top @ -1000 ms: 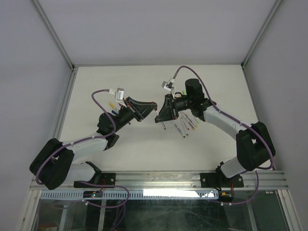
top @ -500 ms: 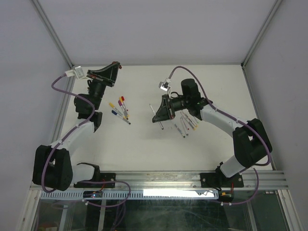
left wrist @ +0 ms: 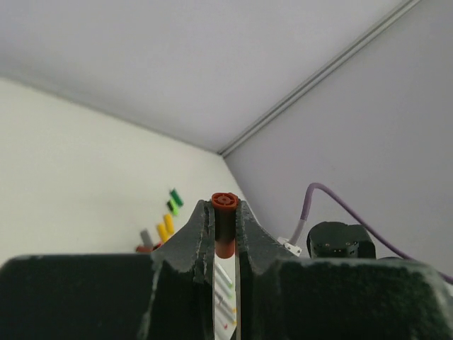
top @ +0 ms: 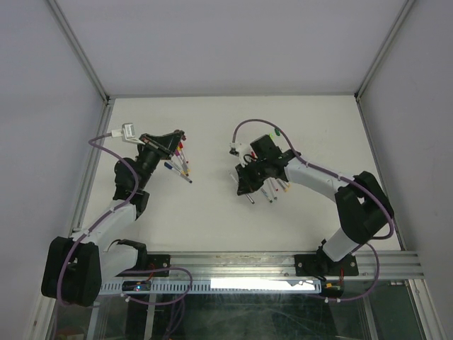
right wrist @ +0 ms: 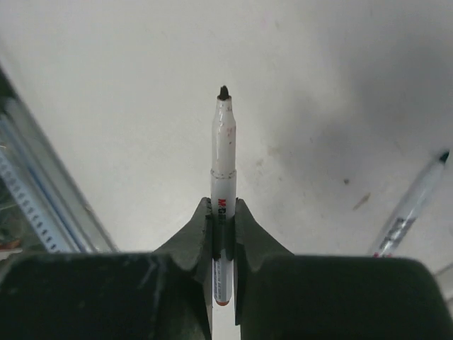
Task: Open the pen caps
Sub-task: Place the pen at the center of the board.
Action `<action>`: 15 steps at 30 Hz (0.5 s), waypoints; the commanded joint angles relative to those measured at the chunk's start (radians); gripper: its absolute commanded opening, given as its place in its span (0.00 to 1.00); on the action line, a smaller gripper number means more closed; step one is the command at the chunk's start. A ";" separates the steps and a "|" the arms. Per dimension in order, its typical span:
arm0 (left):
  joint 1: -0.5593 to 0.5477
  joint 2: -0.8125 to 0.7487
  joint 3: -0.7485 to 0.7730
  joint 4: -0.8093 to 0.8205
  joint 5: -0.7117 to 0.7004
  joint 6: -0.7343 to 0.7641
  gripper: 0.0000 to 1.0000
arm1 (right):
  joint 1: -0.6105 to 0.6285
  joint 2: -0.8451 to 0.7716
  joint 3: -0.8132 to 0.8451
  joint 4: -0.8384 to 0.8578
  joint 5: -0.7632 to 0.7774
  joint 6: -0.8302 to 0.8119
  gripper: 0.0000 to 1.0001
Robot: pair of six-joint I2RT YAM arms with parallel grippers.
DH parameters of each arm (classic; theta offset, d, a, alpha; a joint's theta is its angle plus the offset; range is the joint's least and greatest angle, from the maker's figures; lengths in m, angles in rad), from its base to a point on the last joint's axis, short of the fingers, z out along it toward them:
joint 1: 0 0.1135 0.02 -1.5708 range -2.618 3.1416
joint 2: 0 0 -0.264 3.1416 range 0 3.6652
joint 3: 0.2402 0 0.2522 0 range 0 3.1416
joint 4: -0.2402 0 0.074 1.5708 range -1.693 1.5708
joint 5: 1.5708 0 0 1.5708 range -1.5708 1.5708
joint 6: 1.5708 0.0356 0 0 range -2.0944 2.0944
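A red pen cap (left wrist: 225, 225) sits pinched between the fingertips of my left gripper (left wrist: 225, 214), which is shut on it. From above, my left gripper (top: 181, 136) hovers over a row of capped pens (top: 180, 161) at the left of the table. My right gripper (right wrist: 224, 212) is shut on a white pen barrel (right wrist: 224, 152), its dark tip bare and pointing away. In the top view my right gripper (top: 244, 188) is low over the table at centre. Loose yellow caps (left wrist: 166, 229) and green caps (left wrist: 174, 200) lie at the far side.
Several uncapped pen barrels (top: 272, 188) lie just right of my right gripper; one (right wrist: 414, 205) shows in the right wrist view. A green cap (top: 277, 132) lies behind the right arm. The table's metal edge rail (right wrist: 28, 191) runs along the left of that view.
The two grippers, together at the table's centre a second ago, have parted. My left swung out left with the cap and came back over the capped pens. My right sank with the barrel.
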 commanded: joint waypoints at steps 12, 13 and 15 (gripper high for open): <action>-0.137 -0.046 -0.182 -0.079 -0.124 -0.138 0.00 | 0.048 0.094 -0.047 -0.083 0.501 -0.049 0.07; -0.149 -0.038 -0.184 -0.071 -0.131 -0.140 0.00 | 0.048 0.102 -0.041 -0.087 0.504 -0.049 0.09; -0.172 -0.017 -0.182 -0.067 -0.149 -0.138 0.00 | 0.051 0.111 -0.038 -0.087 0.511 -0.051 0.13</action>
